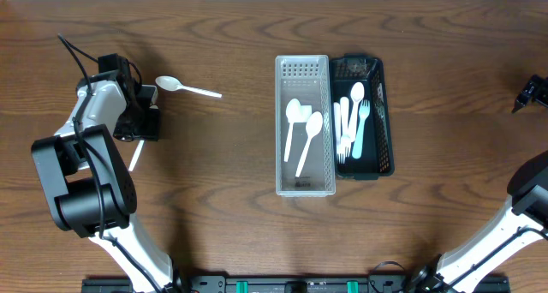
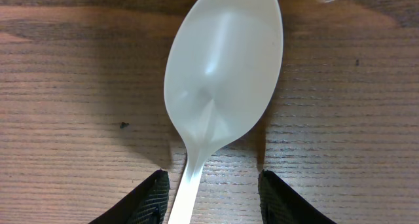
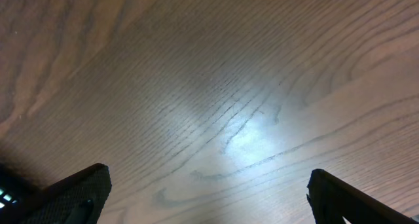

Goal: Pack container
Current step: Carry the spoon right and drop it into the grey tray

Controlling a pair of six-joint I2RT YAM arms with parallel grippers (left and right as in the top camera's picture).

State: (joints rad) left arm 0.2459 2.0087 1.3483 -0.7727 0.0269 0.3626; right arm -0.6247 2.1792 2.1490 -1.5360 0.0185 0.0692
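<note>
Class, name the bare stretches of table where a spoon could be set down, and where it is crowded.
Bare wood lies between the upper-left spoon and the white tray, and between the black basket and the right gripper. Crowded: inside the basket, and around the left gripper.

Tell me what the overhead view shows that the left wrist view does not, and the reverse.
Only overhead: the clear tray with two white spoons, the black basket holding forks, and a loose spoon lying left of them. Only left wrist: the bowl of a white spoon close up, its handle running between the fingertips of the open left gripper. Both: the wooden table, and probably that spoon, whose handle pokes out beneath the left gripper overhead.
</note>
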